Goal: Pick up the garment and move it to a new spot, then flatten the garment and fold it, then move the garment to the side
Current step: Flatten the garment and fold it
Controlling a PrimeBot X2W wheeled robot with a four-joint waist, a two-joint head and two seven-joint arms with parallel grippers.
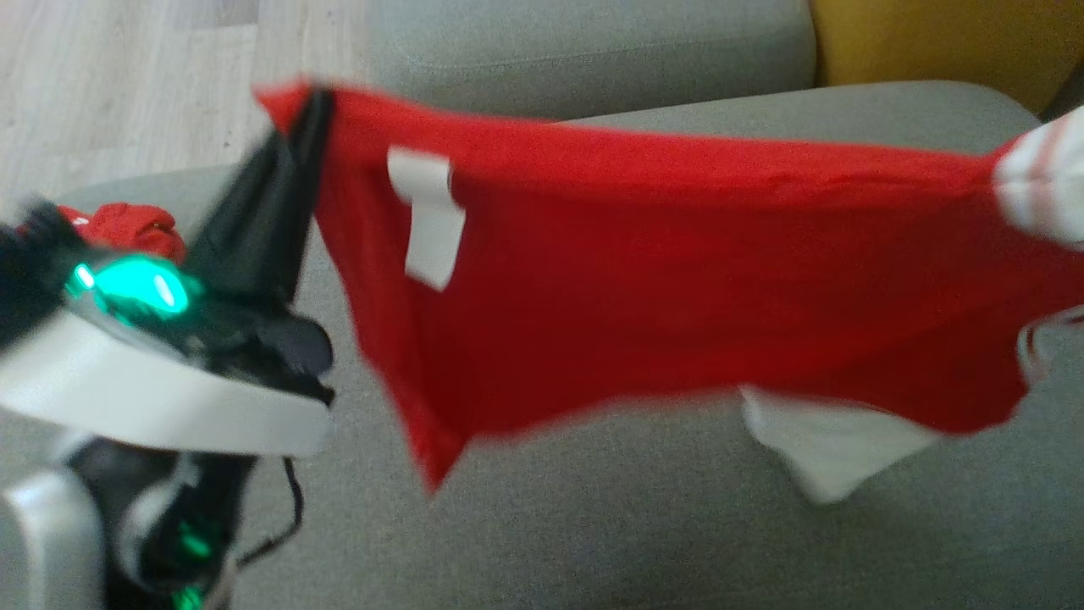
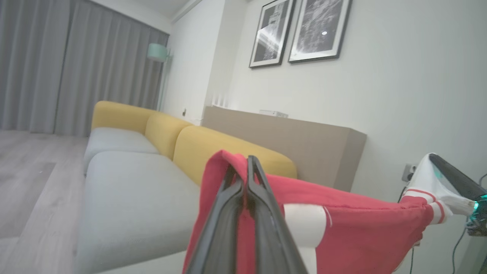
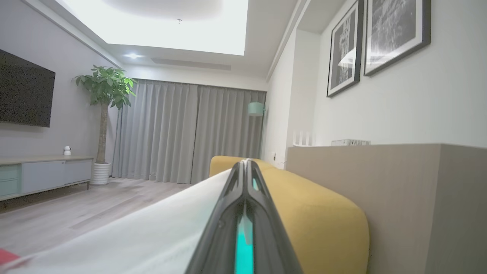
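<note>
Red garment (image 1: 677, 280) hung stretched above the grey sofa (image 1: 593, 525). The left gripper (image 1: 315, 102) had its jaws clenched on one red corner (image 1: 284, 97), the right gripper (image 3: 245, 165) on the white cuff (image 1: 1042, 178).

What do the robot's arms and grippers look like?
The left gripper has two long, tapering dark fingers, a green light, a white wrist band and a thin black cable. The right gripper has matching fingers with a teal glow between them.

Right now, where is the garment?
In the head view the garment hangs stretched above the grey sofa, its left corner pinched by the left fingers.
</note>
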